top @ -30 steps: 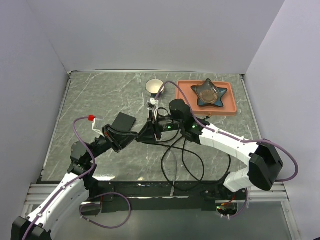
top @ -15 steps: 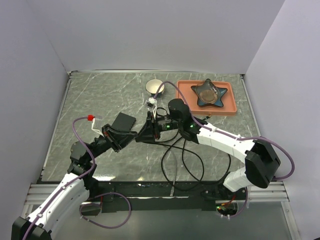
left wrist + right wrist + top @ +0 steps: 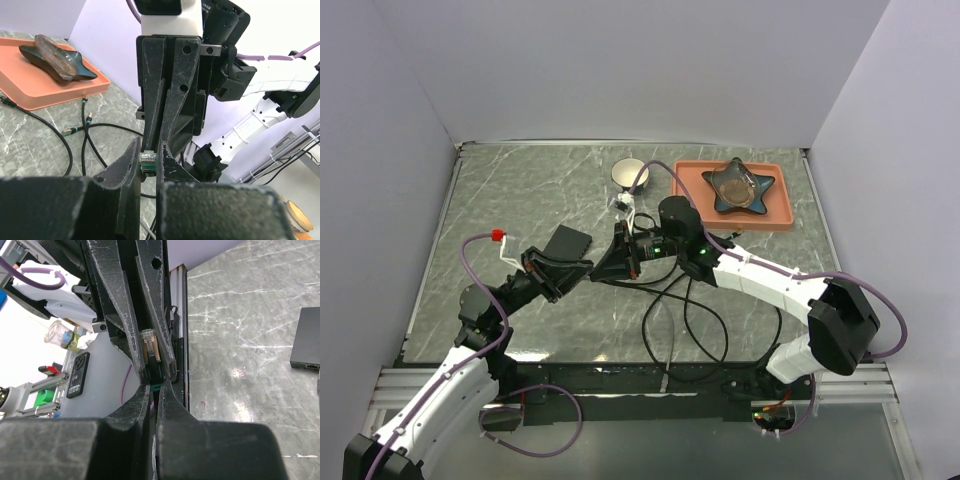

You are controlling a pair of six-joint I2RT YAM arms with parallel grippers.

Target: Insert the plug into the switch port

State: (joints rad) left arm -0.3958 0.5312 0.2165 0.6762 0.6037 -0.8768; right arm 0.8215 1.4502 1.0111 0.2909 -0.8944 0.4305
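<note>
Meeting tip to tip above the middle of the table [image 3: 520,190], the left gripper [image 3: 590,270] and the right gripper [image 3: 607,268] show in the top view. The switch [image 3: 568,243], a flat black box, lies on the table at about ten o'clock from this meeting place, near it but apart. A small bowl [image 3: 628,172] stands at twelve o'clock and an orange tray [image 3: 692,205] with a star-shaped dish [image 3: 740,187] at two o'clock. Black cables [image 3: 685,310] loop at five o'clock.

In the left wrist view, the left jaws stand narrow and pinch the plug [image 3: 148,163]. Its clear head shows between them. The right fingers [image 3: 172,100] reach in from twelve o'clock, pressed close together.

In the right wrist view, the clear head sits between the left fingers at twelve o'clock. The black back end of the plug goes into the right tips, which are closed narrow on it. The switch is at the three o'clock edge, well apart from the plug.
</note>
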